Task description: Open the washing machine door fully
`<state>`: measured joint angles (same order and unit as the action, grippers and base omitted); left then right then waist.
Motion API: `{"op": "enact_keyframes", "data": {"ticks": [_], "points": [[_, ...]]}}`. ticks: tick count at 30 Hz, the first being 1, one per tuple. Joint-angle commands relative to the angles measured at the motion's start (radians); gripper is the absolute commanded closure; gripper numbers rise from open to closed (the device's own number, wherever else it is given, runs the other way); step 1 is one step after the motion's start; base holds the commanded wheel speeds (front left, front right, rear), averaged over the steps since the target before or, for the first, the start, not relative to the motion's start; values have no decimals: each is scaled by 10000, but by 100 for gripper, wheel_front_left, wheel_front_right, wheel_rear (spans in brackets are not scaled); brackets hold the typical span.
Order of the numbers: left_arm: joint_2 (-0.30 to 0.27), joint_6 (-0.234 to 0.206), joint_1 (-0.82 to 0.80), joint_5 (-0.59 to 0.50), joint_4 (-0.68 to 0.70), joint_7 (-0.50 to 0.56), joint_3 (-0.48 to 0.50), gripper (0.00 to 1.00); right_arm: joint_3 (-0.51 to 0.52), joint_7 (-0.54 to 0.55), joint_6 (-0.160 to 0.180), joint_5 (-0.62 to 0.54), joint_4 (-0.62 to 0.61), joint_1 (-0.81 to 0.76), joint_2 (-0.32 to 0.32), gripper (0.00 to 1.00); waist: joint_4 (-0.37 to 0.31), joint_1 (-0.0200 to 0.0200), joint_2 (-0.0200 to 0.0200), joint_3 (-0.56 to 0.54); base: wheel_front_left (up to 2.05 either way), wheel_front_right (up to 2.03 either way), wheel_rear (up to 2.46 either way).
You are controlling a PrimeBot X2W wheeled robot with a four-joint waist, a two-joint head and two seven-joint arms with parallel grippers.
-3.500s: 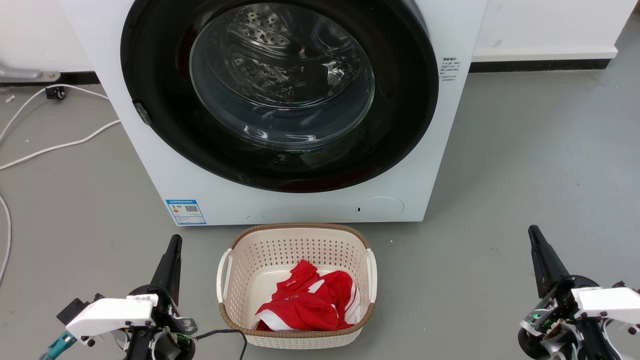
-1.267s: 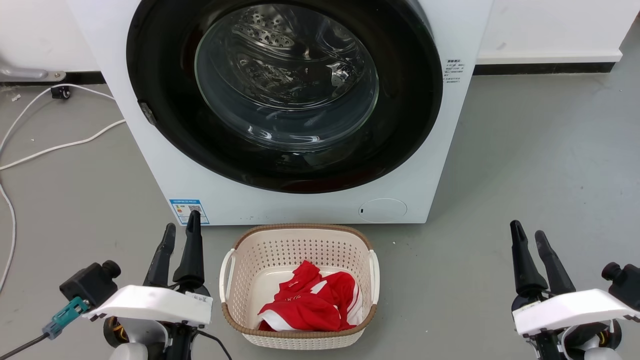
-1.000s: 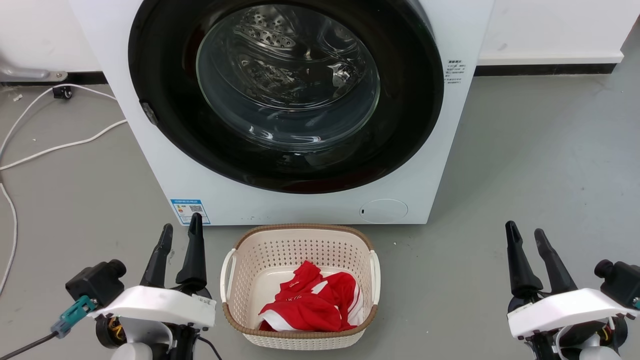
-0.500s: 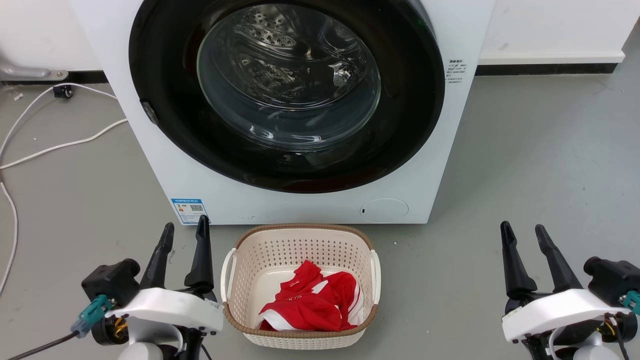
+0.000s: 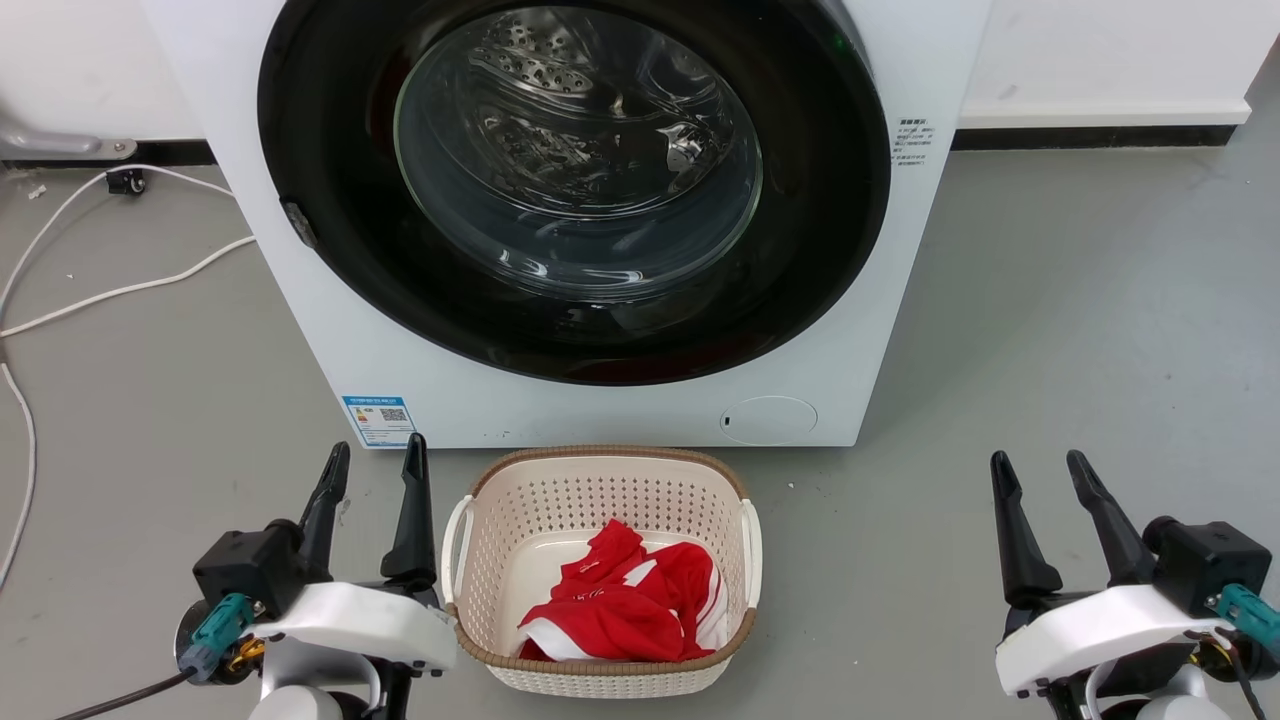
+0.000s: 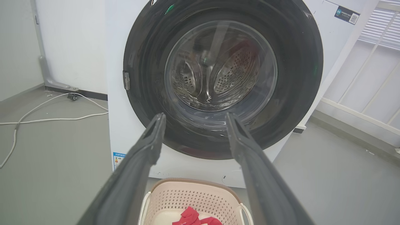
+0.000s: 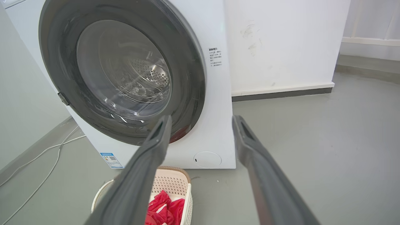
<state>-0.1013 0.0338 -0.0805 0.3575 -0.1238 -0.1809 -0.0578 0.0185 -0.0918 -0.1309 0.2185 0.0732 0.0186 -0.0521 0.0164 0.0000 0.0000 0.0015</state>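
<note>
the washing machine door [image 5: 575, 190] stands well ahead of the left gripper [image 5: 375, 452] and right gripper [image 5: 1038, 465], both spread apart, empty; door closed, glossy black rim, clear glass.

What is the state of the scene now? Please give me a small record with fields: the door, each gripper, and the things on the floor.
door: washing machine door closed, flat against the washing machine
left arm: left gripper open, empty, raised higher than the basket and left of it, touching nothing
right arm: right gripper open, empty, above the floor, apart from the machine
basket: on the floor just in front of the machine, red garment inside
cable: white cable on the floor, left of the machine
progress: opening not yet begun
</note>
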Motion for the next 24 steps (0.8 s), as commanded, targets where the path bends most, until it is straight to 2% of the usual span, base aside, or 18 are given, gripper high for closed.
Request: {"op": "enact_keyframes", "data": {"ticks": [1,24], "points": [[-59,-57,26,-276,46,-95,-37,0,-29,-40,2,-271,-110,-35,22,0,2,0,0,0,0,0,0],[14,-151,100,-2051,-143,-574,-56,0,-143,-315,3,-1935,-109,-89,28,0,-68,0,0,19,0,0,0]]}}
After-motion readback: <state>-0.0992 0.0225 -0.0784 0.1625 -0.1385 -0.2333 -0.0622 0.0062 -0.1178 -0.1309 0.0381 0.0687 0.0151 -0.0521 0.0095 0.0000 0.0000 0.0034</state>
